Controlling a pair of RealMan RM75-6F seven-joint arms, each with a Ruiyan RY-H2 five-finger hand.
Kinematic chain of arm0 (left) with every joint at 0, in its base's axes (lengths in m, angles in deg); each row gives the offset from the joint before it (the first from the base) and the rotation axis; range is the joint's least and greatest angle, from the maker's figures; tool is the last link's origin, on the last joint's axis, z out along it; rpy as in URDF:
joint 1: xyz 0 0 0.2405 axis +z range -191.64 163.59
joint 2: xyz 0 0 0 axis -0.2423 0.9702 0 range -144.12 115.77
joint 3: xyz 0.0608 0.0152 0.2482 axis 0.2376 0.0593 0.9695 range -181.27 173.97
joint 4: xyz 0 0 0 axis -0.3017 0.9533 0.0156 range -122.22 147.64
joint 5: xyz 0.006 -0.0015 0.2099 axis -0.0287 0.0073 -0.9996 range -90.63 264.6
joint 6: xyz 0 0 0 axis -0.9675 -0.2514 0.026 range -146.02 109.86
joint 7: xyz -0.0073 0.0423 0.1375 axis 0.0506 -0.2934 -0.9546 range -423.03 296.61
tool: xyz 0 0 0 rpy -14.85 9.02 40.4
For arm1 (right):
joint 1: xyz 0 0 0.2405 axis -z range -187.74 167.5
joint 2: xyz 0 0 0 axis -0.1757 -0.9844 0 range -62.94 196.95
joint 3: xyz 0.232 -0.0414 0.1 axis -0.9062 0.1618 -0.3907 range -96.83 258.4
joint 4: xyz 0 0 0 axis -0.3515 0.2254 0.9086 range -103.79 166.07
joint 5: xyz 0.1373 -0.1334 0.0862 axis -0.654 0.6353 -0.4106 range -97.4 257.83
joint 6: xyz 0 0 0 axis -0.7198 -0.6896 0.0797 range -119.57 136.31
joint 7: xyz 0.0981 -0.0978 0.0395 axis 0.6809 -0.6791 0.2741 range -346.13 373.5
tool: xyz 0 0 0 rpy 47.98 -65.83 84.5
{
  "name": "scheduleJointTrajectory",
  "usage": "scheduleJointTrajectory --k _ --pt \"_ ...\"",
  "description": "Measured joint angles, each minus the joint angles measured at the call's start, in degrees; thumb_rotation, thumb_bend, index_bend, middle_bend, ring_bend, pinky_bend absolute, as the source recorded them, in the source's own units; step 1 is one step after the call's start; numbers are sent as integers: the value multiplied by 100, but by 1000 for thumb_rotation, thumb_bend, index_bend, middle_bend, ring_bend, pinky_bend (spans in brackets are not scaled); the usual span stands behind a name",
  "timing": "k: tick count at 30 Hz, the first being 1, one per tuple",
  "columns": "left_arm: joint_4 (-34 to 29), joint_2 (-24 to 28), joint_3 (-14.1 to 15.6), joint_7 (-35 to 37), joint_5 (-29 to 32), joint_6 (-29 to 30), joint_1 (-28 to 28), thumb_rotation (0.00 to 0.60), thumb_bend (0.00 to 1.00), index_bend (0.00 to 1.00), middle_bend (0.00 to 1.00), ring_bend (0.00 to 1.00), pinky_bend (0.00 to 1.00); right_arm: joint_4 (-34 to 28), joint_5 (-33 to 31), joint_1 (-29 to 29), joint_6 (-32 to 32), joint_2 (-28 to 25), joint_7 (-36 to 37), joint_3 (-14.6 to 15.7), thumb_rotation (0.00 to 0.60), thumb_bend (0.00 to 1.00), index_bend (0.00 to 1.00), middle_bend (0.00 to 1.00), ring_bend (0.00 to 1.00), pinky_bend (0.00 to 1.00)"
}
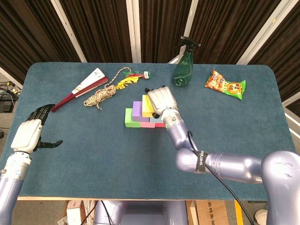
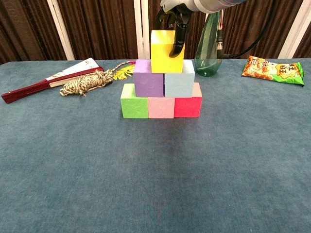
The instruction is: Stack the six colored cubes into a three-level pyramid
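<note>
A green cube (image 2: pixel 134 107), a pink cube (image 2: pixel 161 108) and a red cube (image 2: pixel 187 106) form the bottom row. On them sit a purple cube (image 2: pixel 148 77) and a light blue cube (image 2: pixel 179 84). My right hand (image 2: pixel 174 10) (image 1: pixel 160 100) grips a yellow cube (image 2: pixel 164 45) (image 1: pixel 146 106) from above, right over the seam of the purple and blue cubes. Whether the yellow cube touches them I cannot tell. My left hand (image 1: pixel 32 131) hovers open at the table's left edge, far from the stack.
A folded fan (image 1: pixel 84 86), a coil of rope (image 1: pixel 101 96) and a feather toy (image 1: pixel 130 78) lie behind the stack to the left. A green spray bottle (image 1: pixel 184 65) stands behind it, a snack bag (image 1: pixel 225 85) at the back right.
</note>
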Motion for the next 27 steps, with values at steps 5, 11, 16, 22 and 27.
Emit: scheduleJointTrajectory --k 5,11,16,22,27 --pt "-2 3 -1 -4 13 1 -1 600 166 0 34 48 85 22 -47 -36 -17 26 -45 67 600 289 19 275 275 248" --pt "-9 8 2 -6 22 -8 -4 600 166 0 34 48 85 30 5 -48 28 54 -24 86 600 290 0 205 222 248" --pt "-14 19 -5 17 29 -13 -3 600 167 0 34 48 85 -14 23 -61 59 41 -18 83 600 289 0 142 173 222" --pt "-29 46 -24 73 24 -2 9 600 166 0 33 48 85 -163 -63 -94 147 -29 -88 101 600 289 0 63 114 211" --pt "-62 73 -24 112 -17 -5 21 600 167 0 33 48 85 -370 -194 -129 305 -118 -182 120 600 289 0 6 64 194"
